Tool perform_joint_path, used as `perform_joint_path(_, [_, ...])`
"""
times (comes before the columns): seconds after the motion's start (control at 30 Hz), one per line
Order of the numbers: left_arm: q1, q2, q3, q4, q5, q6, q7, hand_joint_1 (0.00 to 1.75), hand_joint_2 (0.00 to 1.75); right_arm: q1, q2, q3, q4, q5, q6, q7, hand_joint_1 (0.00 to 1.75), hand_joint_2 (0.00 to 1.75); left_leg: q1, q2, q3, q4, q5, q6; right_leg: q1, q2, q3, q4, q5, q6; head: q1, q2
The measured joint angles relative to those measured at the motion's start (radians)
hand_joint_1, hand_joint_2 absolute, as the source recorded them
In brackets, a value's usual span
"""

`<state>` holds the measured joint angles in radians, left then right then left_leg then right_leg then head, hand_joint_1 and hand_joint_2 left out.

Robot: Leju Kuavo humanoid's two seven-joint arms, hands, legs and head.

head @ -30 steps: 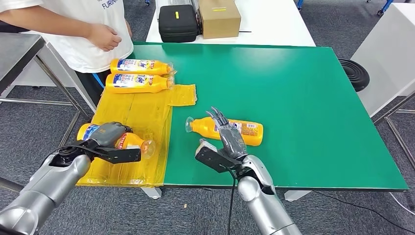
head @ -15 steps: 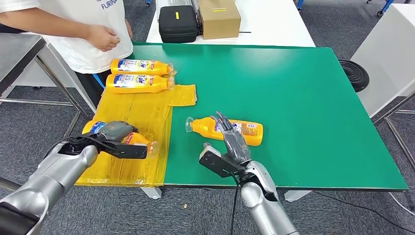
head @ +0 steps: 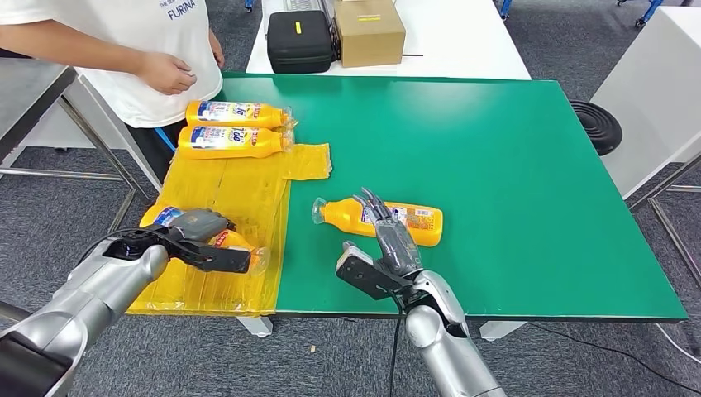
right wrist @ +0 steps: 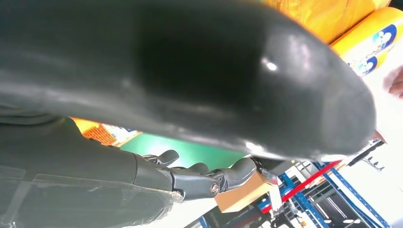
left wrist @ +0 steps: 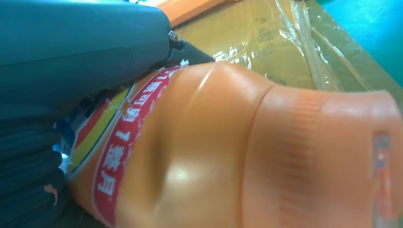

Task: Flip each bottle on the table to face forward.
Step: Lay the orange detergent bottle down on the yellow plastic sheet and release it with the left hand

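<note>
Left hand (head: pixel 194 236) grips 1 bottle (head: pixel 236 241) over the yellow sheet (head: pixel 240 194), likely mid-flip. Right hand (head: pixel 388 240) hovers spread above the middle bottle (head: pixel 417 223), lying on the green tabletop (head: pixel 496 149), probably next. Further off, 2 bottles (head: pixel 236 126) lie label-up near a person (head: pixel 157 41), seemingly done.

Green table (head: pixel 512 165) | yellow plastic sheet (head: pixel 240 190) over its left edge | two orange bottles (head: pixel 236 113) (head: pixel 231 141) at the sheet's far end, one (head: pixel 380 222) on bare green, one (head: pixel 211 240) near sheet's front.
</note>
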<state>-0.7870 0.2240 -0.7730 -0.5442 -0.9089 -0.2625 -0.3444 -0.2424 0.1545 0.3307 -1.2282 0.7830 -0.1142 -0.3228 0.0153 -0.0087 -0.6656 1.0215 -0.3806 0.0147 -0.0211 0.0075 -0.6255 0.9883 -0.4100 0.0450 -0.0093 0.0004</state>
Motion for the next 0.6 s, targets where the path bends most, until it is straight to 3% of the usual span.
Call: perform_joint_path(0.6, [-0.036, -0.008, -0.036, 0.067, 0.051, -0.071, -0.037, 0.0, 1.75, -0.016, 0.006, 0.0, 0.05, -0.013, -0.014, -0.014, 0.0, 0.0, 0.0, 0.0, 0.005, 0.0, 0.0, 0.0, 0.0, 0.0, 0.006, 0.0, 0.0, 0.0, 0.0, 0.0])
